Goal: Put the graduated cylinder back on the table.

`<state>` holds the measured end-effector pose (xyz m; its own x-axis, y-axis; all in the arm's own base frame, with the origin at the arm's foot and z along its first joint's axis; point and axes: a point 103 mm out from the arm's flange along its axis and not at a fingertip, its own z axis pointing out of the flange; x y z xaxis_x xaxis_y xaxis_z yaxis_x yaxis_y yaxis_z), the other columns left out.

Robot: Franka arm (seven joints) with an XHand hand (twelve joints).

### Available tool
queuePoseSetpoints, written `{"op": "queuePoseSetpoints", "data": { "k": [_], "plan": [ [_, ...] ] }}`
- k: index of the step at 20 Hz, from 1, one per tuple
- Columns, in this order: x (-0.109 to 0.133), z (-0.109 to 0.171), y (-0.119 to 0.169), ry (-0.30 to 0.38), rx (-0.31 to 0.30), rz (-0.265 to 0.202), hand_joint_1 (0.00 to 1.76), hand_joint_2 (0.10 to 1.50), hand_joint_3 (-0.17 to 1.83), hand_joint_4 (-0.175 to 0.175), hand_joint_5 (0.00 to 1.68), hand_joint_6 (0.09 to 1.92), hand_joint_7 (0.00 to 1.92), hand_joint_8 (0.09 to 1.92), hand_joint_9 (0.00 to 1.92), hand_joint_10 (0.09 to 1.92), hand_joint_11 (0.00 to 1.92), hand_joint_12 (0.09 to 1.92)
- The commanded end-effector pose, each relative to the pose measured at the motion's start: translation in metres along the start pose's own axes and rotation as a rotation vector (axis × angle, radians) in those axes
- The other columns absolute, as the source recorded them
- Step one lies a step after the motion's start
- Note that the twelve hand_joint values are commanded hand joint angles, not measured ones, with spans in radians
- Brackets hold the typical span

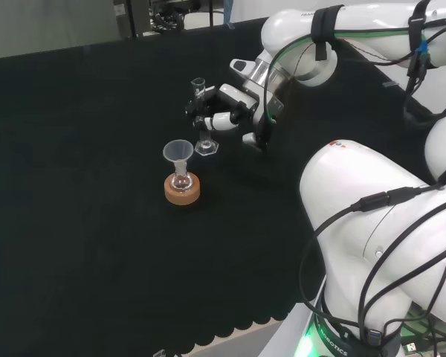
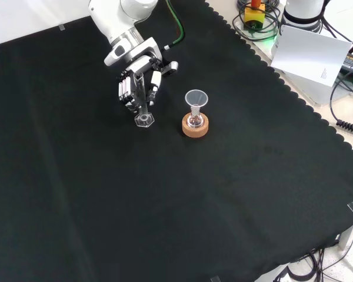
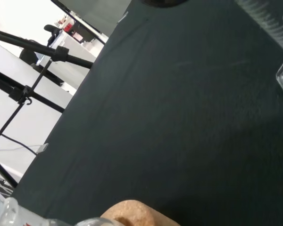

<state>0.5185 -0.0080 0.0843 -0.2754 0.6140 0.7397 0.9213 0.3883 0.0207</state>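
While the robot hand (image 1: 234, 111) is curled round the cylinder (image 1: 201, 119), you have the cylinder upright, its long axis near vertical and its hexagonal foot (image 2: 144, 120) at or just above the worktop (image 2: 165, 194); whether the foot is truly touching the cloth you cannot tell from these views. In the front view the fingers (image 2: 129, 91) wrap the tube from above, with the foot showing clear below them. Just beside it, to the right in the front view, stands a flask with a funnel (image 2: 196, 98) on a cork ring (image 2: 195, 126), close but apart from the foot. Your coming move likely turns on that vertical line: lower straight down if any gap is left, then spread the fingers and draw back away from the funnel side so nothing gets tipped.
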Motion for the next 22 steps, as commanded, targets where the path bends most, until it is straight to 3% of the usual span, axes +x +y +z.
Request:
{"op": "queuePoseSetpoints", "data": {
  "k": [1,4,8,10,17,22],
  "plan": [
    [0.0,-0.002,-0.001,0.01,0.02,-0.004,1.16,1.06,0.03,-0.001,0.77,0.68,0.73,0.58,1.04,0.13,0.61,1.21],
    [0.0,-0.006,-0.002,0.007,0.028,0.006,1.11,0.99,0.07,-0.034,0.63,0.67,0.6,0.63,0.94,0.17,0.51,1.25],
    [-0.001,-0.014,-0.005,0.006,0.027,0.018,1.05,0.71,0.54,-0.072,0.44,0.48,0.42,0.69,0.7,0.44,0.39,1.31],
    [-0.001,-0.019,-0.007,0.007,0.017,0.019,1.03,0.64,0.66,-0.078,0.41,0.42,0.39,0.7,0.63,0.54,0.37,1.33],
    [0.008,-0.055,-0.013,-0.033,-0.029,0.036,0.97,0.6,0.67,-0.081,0.37,0.28,0.19,0.72,0.4,0.68,0.19,1.41],
    [0.028,-0.088,-0.022,-0.078,-0.08,0.047,0.94,0.6,0.64,-0.083,0.35,0.21,0.1,0.73,0.29,0.73,0.1,1.44]
  ]
}}
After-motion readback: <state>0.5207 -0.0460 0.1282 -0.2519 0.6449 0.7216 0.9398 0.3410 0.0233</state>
